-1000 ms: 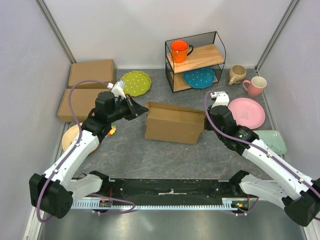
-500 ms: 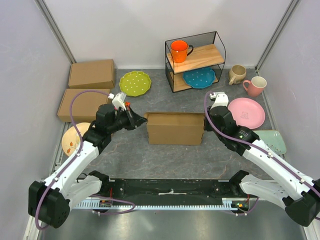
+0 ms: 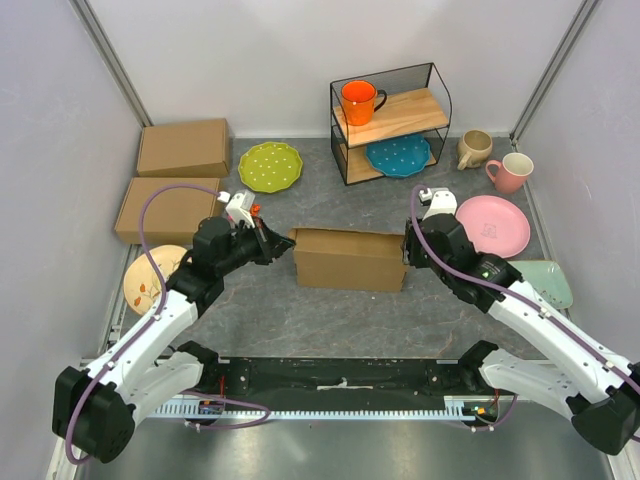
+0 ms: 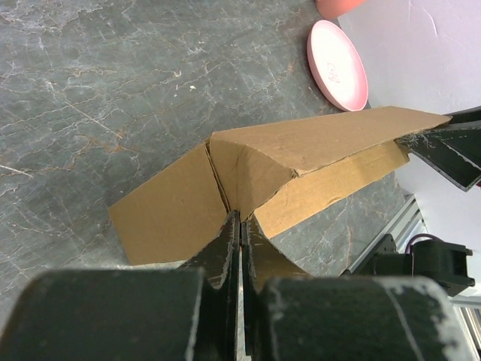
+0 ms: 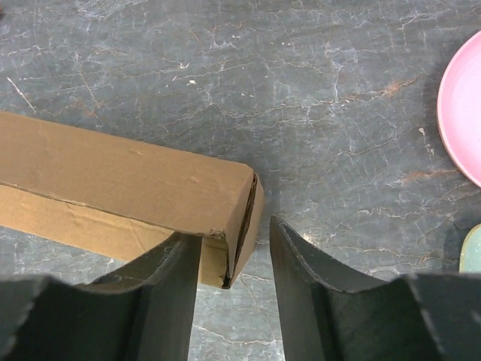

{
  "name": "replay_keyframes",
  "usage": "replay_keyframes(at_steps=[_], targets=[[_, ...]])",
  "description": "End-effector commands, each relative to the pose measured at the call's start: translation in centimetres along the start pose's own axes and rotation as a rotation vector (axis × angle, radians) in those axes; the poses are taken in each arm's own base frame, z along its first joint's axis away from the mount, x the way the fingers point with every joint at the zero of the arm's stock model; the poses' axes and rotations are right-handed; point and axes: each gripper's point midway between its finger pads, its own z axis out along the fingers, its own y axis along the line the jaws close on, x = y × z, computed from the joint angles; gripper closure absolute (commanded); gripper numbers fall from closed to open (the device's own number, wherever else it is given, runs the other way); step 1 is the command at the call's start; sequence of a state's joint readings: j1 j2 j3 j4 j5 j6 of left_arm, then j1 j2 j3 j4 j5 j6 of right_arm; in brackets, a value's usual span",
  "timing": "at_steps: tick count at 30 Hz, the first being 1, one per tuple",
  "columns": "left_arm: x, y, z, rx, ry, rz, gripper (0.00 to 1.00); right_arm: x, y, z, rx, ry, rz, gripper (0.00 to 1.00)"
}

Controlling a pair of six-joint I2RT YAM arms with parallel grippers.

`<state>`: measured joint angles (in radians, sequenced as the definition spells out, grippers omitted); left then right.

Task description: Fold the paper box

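Cardboard box is seen lying mid-table, stretched between both arms. Left gripper is pressed fully closed against the left end flap. Right gripper is parted halfway, and the right end corner is loosely straddled, not clamped.

I find no text I can read. The pink plate, upper right in my left wrist view, carries a small mark, too blurred to make out.
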<state>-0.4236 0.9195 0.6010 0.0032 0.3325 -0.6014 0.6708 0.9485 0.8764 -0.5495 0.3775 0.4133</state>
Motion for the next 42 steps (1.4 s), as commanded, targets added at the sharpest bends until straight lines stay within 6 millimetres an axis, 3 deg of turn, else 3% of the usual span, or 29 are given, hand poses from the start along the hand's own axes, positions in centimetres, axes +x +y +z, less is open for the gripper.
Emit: replay_keyframes(at_steps=[1, 7, 10, 15, 22, 25, 33, 42], targets=[[0.7, 0.1, 0.0, -0.008, 0.034, 0.037, 0.98, -1.5, 0.9, -1.6, -0.05, -0.022, 0.025, 0.5], [0.9, 0.2, 0.0, -0.016, 0.043, 0.035, 0.98, -3.6, 1.1, -2.5, -0.061, -0.092, 0.055, 0.47], [0.9, 0.3, 0.1, -0.021, 0.045, 0.035, 0.98, -4.2, 0.9, -2.9, -0.055, -0.115, 0.059, 0.51], [0.9, 0.2, 0.1, -0.022, 0.048, 0.031, 0.98, -3.8, 0.1, -2.6, -0.019, -0.116, 0.037, 0.79], [1.1, 0.2, 0.2, -0.017, 0.06, 0.023, 0.98, -1.8, -0.4, -1.6, 0.003, -0.072, 0.016, 0.9], [1.0, 0.0, 0.2, -0.017, 0.065, 0.019, 0.96, -0.8, -0.8, -1.3, 0.017, -0.055, 0.011, 1.0], [-0.5, -0.6, -0.4, -0.041, 0.056, 0.039, 0.71, 1.7, -1.2, -0.7, 0.021, 0.004, 0.003, 1.0], [-3.8, -2.8, -2.1, -0.013, -0.025, 0.135, 0.61, 2.8, -1.6, -0.5, 0.034, 0.029, 0.003, 1.0]])
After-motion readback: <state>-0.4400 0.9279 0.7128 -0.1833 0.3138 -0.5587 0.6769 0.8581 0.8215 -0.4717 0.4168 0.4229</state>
